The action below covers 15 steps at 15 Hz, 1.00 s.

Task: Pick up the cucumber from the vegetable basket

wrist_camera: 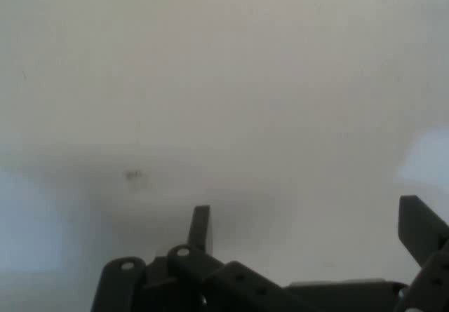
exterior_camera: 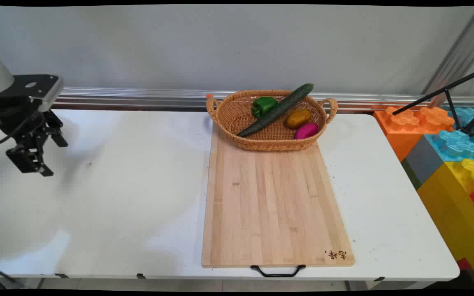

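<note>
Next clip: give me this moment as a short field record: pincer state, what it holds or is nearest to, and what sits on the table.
pincer: open, holding nothing, above bare table at the left
nearest thing: none close; cutting board lies well to its right
cutting board: wooden, black handle at its near edge
basket: wicker, on the board's far end
basket contents: cucumber leaning over the rim, green pepper, brown potato, magenta vegetable
beside table: coloured blocks at right
</note>
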Each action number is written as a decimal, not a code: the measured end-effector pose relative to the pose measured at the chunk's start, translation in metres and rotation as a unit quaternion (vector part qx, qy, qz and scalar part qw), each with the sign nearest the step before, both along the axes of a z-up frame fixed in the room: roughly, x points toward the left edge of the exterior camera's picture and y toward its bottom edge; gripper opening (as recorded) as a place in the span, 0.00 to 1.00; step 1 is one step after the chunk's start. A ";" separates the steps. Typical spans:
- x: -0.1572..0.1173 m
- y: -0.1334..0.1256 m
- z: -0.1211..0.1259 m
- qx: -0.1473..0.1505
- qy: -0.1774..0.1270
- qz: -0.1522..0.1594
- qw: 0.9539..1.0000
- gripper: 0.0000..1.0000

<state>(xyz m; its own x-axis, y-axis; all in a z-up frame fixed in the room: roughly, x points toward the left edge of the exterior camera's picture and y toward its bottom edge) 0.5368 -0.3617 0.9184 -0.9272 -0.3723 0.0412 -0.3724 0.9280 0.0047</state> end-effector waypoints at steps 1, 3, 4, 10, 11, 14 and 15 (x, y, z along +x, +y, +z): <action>-0.001 0.000 -0.002 -0.004 0.003 0.001 1.000 1.00; -0.010 -0.005 -0.006 -0.020 0.017 0.017 1.000 1.00; -0.018 -0.009 -0.007 -0.030 0.027 0.026 0.999 1.00; -0.084 -0.040 0.012 -0.077 0.078 0.086 0.990 1.00; -0.102 -0.048 0.019 -0.087 0.088 0.099 0.987 1.00; -0.158 -0.072 0.039 -0.119 0.105 0.133 0.978 1.00; -0.177 -0.082 0.044 -0.130 0.110 0.147 0.974 1.00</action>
<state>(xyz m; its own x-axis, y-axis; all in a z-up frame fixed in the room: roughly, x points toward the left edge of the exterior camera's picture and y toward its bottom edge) 0.3595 -0.4439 0.9619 -0.7405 -0.5707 0.3550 -0.6386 0.7621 -0.1067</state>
